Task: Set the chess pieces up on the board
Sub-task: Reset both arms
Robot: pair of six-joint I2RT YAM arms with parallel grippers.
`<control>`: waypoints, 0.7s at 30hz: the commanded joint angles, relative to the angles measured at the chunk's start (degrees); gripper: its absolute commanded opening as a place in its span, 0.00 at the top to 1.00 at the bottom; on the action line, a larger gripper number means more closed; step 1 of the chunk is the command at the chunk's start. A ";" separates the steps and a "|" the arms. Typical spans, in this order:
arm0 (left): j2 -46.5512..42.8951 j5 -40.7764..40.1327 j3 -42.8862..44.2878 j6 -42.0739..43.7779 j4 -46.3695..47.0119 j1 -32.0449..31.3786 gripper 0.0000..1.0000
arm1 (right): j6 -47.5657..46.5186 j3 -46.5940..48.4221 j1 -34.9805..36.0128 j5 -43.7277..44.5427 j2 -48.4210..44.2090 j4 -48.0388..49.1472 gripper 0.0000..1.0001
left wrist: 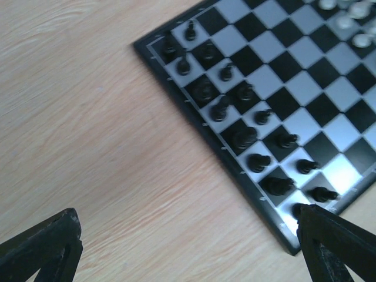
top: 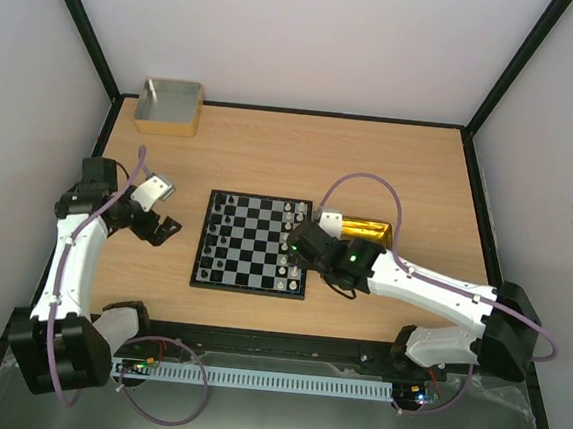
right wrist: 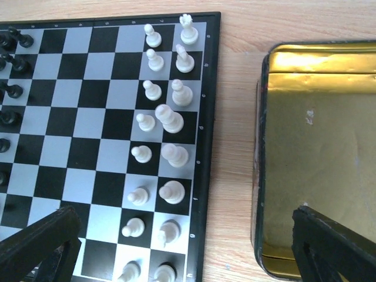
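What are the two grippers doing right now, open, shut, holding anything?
Left gripper: open, jaws spread wide, holding nothing.
Right gripper: open, jaws spread wide, holding nothing.

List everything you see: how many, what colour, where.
Wooden table: one, light brown, under everything.
Flat checked chessboard: one, black and pale grey, table centre.
Tiny black chessmen: sixteen, black, board's left two rows.
Tiny cream-white chessmen: sixteen, cream, board's right two rows.
Shiny gold tin: one, gold, right of the board.
Grey box with tan rim: one, far-left corner.
Left hand: one, black fingers, open, left of board.
Right hand: one, black fingers, open, above white side.
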 commanded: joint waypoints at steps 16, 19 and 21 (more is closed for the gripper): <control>-9.67 -0.07 -0.22 -2.29 -5.88 -9.55 0.01 | -0.15 -10.80 -0.02 1.51 -12.74 6.59 0.02; -10.25 -0.40 -0.32 -2.53 -5.60 -9.95 0.01 | 0.25 -11.16 -0.03 1.47 -12.84 6.71 0.03; -10.13 -0.62 -0.36 -2.78 -5.43 -10.13 0.01 | 0.52 -11.35 0.01 1.49 -12.86 6.75 0.02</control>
